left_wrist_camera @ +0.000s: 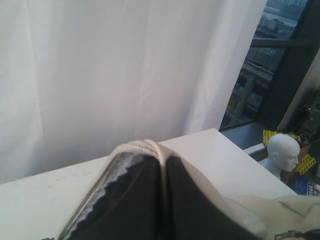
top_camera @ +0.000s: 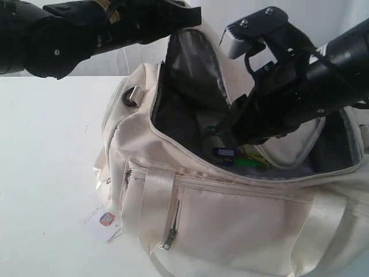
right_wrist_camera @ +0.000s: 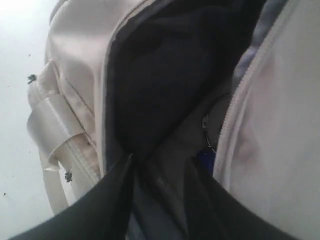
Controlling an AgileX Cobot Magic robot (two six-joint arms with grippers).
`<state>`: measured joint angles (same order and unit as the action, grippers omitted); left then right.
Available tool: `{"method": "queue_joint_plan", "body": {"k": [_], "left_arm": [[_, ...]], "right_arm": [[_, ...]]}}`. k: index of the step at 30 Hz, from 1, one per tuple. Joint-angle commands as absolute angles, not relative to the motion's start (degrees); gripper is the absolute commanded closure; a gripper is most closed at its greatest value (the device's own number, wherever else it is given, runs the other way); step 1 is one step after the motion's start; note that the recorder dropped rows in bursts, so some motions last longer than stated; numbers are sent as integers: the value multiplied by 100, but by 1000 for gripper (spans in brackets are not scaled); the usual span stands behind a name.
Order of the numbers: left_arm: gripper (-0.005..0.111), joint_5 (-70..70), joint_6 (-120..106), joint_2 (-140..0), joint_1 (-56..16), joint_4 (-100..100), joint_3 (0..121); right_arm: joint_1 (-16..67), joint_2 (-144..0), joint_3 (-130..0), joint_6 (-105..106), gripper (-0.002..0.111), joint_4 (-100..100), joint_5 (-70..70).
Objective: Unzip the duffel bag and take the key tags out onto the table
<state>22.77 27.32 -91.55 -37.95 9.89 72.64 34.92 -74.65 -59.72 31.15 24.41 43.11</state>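
Your left gripper (top_camera: 189,22) pinches the cream fabric duffel bag (top_camera: 230,225) open while your right gripper (right_wrist_camera: 161,167), jaws apart, reaches in at twelve o'clock of the coloured plastic key tags (top_camera: 229,154), so closing now may snag grey lining (top_camera: 184,109) instead

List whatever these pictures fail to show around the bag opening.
- key tags: exterior view, right arm covers most; count unclear.
- right tool: right wrist view, dim and blurred; any grip unclear.
- paper tag: exterior view, print too small to read.
- duffel bag: exterior view, right end cut off by frame edge.
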Motion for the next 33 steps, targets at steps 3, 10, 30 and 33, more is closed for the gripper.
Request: {"method": "queue_joint_plan", "body": {"k": [3,10,30,33], "left_arm": [[107,2862,2656,-9214,-3666,958,7340],[107,2460,2209,-9279,-3458,794,7340],[107,2806,1927,-10044,-3317,747,7340],[107,3308,1565,-10295,-3317,636,7340]], "right_arm": [[3483,-8104,-5915,3057,79,1966,3648],[3471,-8238,-5954,320,102,-1462,2842],[2603,-9646,-7096,-1822,108,-4868,1630],[2430,-10019,-7363,-1830,108,-4868,1667]]}}
